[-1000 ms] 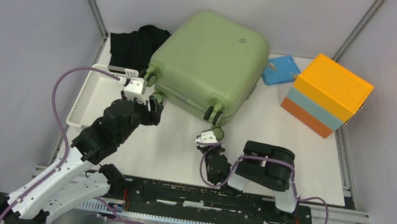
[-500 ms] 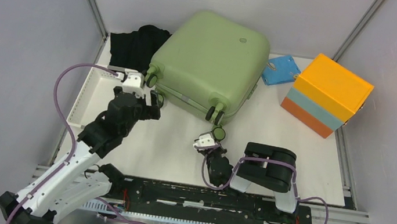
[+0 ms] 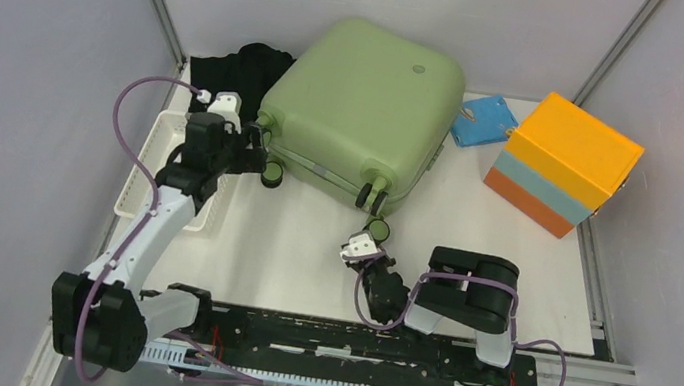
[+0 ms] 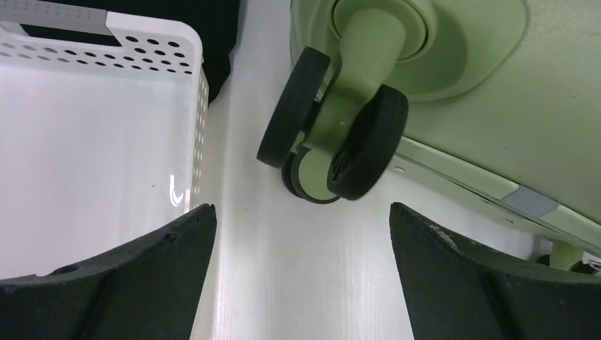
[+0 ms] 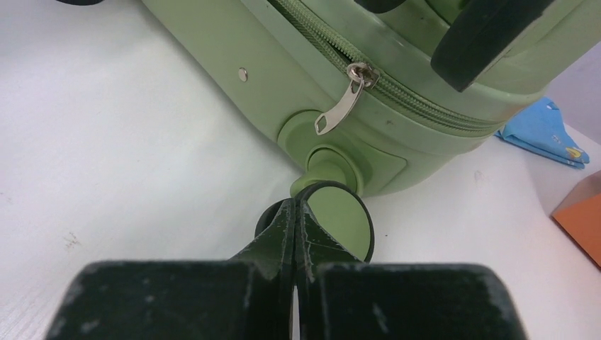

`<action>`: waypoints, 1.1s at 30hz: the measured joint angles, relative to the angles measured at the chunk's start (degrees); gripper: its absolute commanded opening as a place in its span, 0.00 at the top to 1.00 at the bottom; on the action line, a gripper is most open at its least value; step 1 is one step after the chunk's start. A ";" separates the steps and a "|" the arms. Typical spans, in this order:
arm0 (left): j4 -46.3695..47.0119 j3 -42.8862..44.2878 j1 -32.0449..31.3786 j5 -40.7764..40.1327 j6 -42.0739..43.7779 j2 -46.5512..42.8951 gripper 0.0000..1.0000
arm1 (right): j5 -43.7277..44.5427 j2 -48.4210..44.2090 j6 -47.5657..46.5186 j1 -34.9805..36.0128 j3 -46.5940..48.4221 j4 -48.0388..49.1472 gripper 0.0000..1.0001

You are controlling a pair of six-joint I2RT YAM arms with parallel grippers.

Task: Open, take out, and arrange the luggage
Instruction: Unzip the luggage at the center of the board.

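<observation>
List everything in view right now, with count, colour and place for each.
luggage: one, sage green with black wheels, lying zipped shut at back centre
cloth: one, black, back left, against the luggage
basket: one, white perforated, left edge
flat item: one, blue, back right, between luggage and box
box: one, orange with a light-blue band, right side
table: one, white, under everything
left gripper: one, black, open, facing the luggage's near-left wheel
right gripper: one, black, shut, tips at the luggage's near-right wheel
</observation>
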 measured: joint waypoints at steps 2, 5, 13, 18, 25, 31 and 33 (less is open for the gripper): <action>0.09 0.92 1.27 3.15 1.20 2.62 0.04 | -0.46 -0.20 0.50 -0.26 -0.26 0.04 1.00; 0.79 2.75 2.60 6.27 3.26 5.38 0.04 | -1.22 -0.28 1.09 -0.68 -0.48 0.07 1.00; 2.54 6.23 3.78 10.71 6.47 8.76 0.08 | -2.05 -0.61 2.10 -1.11 -0.81 0.07 1.00; 2.45 8.33 4.66 13.05 7.91 12.92 0.21 | -2.34 -0.63 2.14 -1.20 -0.90 0.09 1.00; 1.16 10.60 6.21 18.64 9.38 16.41 0.56 | -3.02 -1.07 2.19 -1.25 -1.60 0.09 1.00; 0.57 12.24 8.57 25.11 10.12 17.70 0.68 | -3.58 -3.19 3.52 -1.53 -5.57 0.04 1.00; 0.98 12.24 8.76 25.62 10.12 17.73 0.71 | -3.45 -3.89 3.89 -2.03 -7.28 0.02 1.00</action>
